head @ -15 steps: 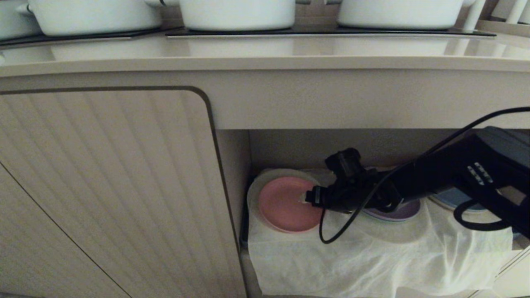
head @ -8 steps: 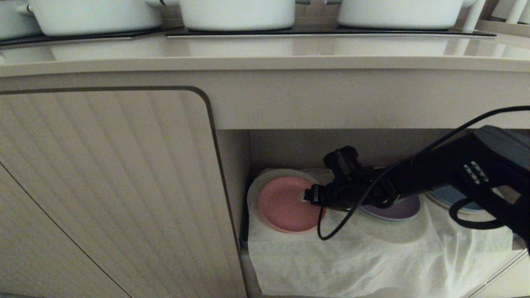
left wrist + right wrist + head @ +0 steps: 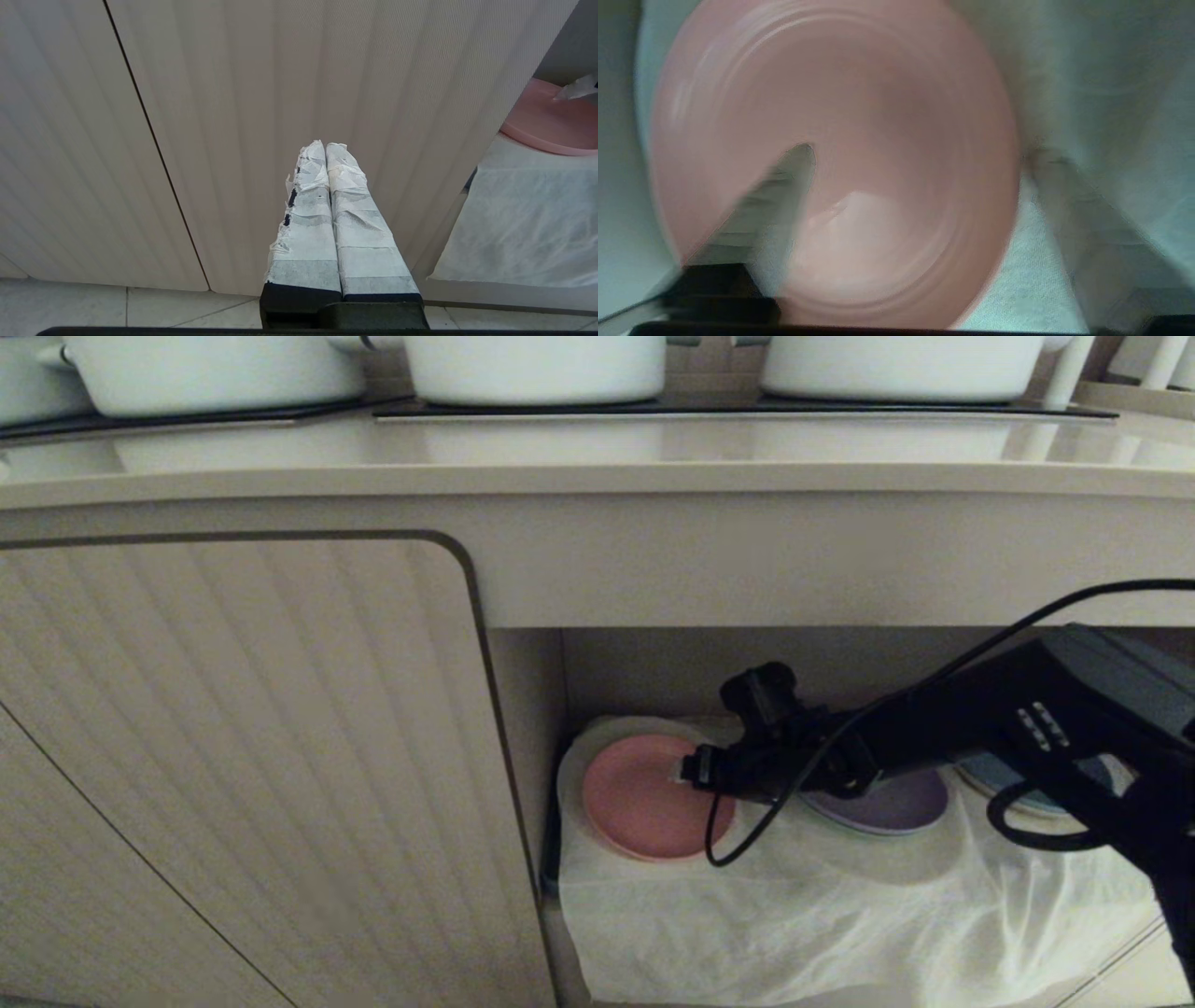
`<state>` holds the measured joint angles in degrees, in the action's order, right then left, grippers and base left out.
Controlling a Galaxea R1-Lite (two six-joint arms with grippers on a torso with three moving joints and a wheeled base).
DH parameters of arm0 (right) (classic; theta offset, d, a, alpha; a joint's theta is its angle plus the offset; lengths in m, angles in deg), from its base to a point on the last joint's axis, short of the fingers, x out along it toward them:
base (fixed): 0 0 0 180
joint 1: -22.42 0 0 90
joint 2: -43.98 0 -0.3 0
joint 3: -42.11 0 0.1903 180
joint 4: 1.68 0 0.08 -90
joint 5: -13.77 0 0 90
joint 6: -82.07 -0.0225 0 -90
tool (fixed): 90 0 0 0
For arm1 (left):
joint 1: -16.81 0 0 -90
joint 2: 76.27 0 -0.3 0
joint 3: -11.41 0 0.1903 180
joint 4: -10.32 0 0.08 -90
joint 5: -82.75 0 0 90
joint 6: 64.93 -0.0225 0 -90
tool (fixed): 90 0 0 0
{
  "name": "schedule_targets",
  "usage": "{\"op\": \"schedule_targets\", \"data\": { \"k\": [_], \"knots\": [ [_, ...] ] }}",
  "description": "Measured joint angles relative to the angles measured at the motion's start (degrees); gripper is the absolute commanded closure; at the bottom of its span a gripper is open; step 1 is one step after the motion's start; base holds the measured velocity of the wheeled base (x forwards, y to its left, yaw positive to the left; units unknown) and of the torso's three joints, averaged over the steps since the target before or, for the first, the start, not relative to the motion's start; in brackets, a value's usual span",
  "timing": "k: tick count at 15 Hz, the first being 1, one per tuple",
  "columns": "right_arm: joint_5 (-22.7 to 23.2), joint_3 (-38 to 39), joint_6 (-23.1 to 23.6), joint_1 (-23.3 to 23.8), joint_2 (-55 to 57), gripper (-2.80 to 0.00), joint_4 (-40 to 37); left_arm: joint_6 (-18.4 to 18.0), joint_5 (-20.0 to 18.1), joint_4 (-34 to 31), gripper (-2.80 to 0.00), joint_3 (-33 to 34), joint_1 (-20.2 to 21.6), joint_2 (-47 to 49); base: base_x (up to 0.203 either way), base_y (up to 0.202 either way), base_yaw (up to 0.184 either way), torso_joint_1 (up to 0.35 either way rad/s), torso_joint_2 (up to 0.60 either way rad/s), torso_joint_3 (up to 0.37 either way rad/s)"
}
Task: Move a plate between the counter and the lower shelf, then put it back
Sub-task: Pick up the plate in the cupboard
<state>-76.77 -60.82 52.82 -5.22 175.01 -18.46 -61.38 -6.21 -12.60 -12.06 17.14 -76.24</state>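
Right gripper (image 3: 686, 773): fingers spread wide, one over the plate's inner face, the other outside its rim above the cloth; nothing pinched.
Left gripper (image 3: 325, 151): taped fingers pressed together, parked low before the ribbed cabinet door (image 3: 243, 756), left of the recess.
White cloth (image 3: 840, 915): wrinkled, draped over the shelf's near edge.
Plate (image 3: 639, 798): pink, flat on the white cloth (image 3: 571, 775) at the left end of the lower shelf (image 3: 532, 728).
Purple plate (image 3: 896, 803): right of the pink one, partly behind the arm.
Blue plate (image 3: 980, 773): further right.
Counter (image 3: 597, 453): above, white pots (image 3: 537, 364) at its far side.
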Motion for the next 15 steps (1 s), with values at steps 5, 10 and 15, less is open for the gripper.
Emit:
{"op": "schedule_targets", "data": {
  "k": [5, 10, 15],
  "knots": [
    [-0.1, -1.0, 0.0, -0.2, 0.8, 0.00, 0.0, 0.0, 0.0, 0.0, 0.00, 0.0, 0.0, 0.0, 0.000, 0.000, 0.000, 0.000, 0.00, 0.000],
    [-0.1, -0.7, -0.2, -0.5, 0.9, 0.00, 0.1, 0.0, 0.0, 0.0, 0.00, 0.0, 0.0, 0.0, 0.000, 0.000, 0.000, 0.000, 0.00, 0.000],
    [-0.1, 0.1, -0.2, -0.6, 0.7, 0.00, 0.1, 0.0, 0.0, 0.0, 0.00, 0.0, 0.0, 0.0, 0.000, 0.000, 0.000, 0.000, 0.00, 0.000]
  ]
}}
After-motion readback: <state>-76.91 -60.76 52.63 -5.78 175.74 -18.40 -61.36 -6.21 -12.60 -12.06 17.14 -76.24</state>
